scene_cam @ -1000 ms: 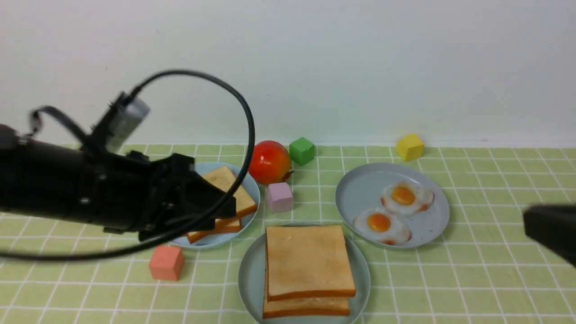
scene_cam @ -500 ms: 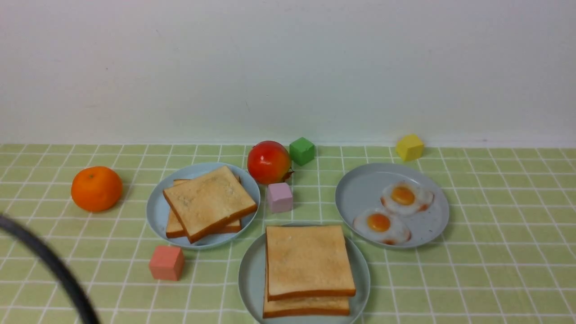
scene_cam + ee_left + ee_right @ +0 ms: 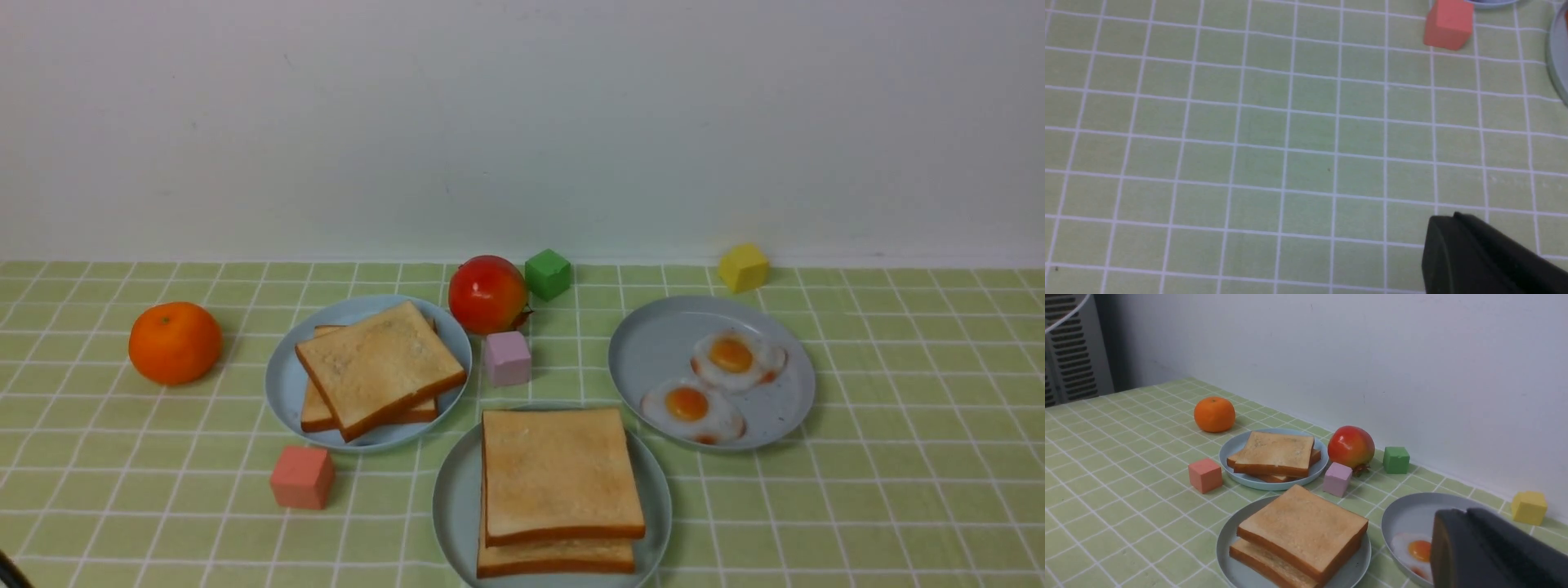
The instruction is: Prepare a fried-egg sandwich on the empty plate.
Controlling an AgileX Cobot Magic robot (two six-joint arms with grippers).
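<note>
Sandwich [image 3: 559,478] looks built, stacked two-high on the near plate [image 3: 451,498], though no egg shows inside it (two eggs [image 3: 692,412] lie on the right plate [image 3: 653,343]). Front view shows neither arm; wrist views do: left gripper [image 3: 1484,257] closed over bare cloth [image 3: 1290,143], right gripper [image 3: 1490,551] jaws impossible to tell

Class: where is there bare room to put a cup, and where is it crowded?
Bare: right of the egg plate, nearer than the yellow cube; left of the salmon cube, nearer than the orange. Crowded: around the lilac cube, between toast plate and sandwich plate.
</note>
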